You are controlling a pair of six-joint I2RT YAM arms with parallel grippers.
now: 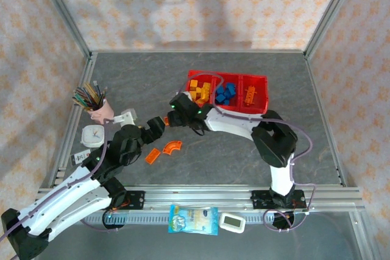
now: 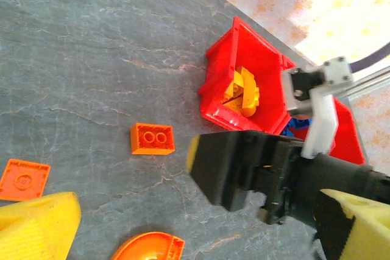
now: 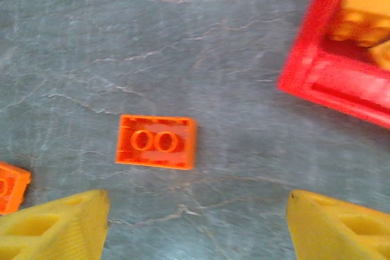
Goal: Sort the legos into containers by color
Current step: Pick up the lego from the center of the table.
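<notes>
My right claw [image 3: 195, 205] hangs spread over the worktop [image 3: 91, 28], an orange brick [image 3: 156, 142] lying under the gap (untouched), near the red bins [image 3: 329, 83]. My left claw [image 1: 152, 130] gapes too.

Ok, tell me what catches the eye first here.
The bright red bins stand out at the table's far side, holding yellow, blue and orange bricks. Nearer, loose orange pieces lie on the grey top, and the right end effector hangs open above a two-stud orange brick.
</notes>
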